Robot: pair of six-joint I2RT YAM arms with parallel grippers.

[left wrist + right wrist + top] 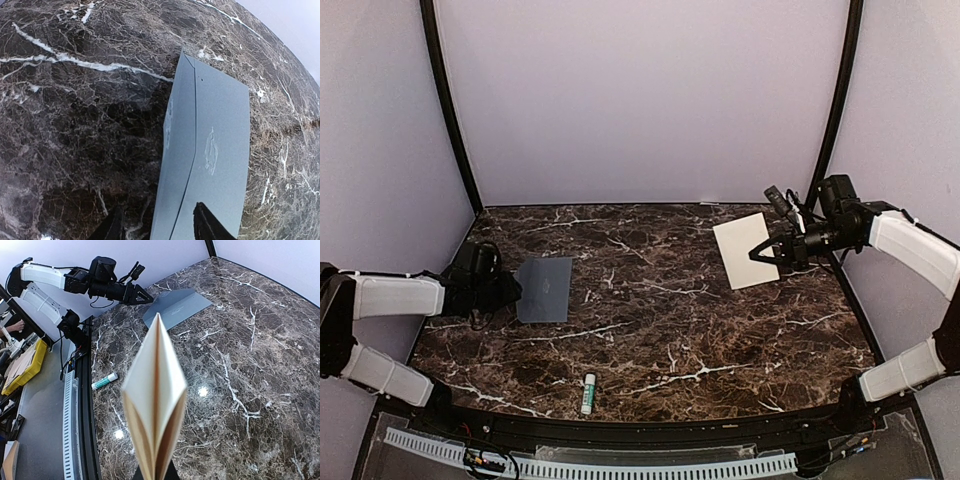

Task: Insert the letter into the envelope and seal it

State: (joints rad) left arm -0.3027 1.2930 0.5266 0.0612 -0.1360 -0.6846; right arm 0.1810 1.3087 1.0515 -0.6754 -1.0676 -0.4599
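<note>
Condition of claws and task items, as found.

My right claw (pixel 760 255) was closed on the letter (pixel 738 250), pinching the cream sheet at the edge nearest my right arm. The sheet was folded along its crease. In the right wrist view I saw it edge-on, its two leaves splaying slightly apart above my fingers. I held it clear of the table (pixel 670 330), over the far right part of the marble top, and it was tilted rather than flat.

My left claw (pixel 513 290) stood open at the left edge of the envelope (pixel 543 290). In the left wrist view my two fingers (pixel 210 225) were apart, with the near edge of the envelope lying between them. I could not tell whether either finger touched the paper.

The envelope lay on the left side of the table, well apart from the letter. Its pale emblem (pixel 211 152) faced up and a crease ran along its length. I could not tell whether the narrow strip beyond that crease was raised or flat.

A glue stick (pixel 588 393), white with a green label, lay near the front edge of the table, apart from both papers.

The letter was not in the envelope.
</note>
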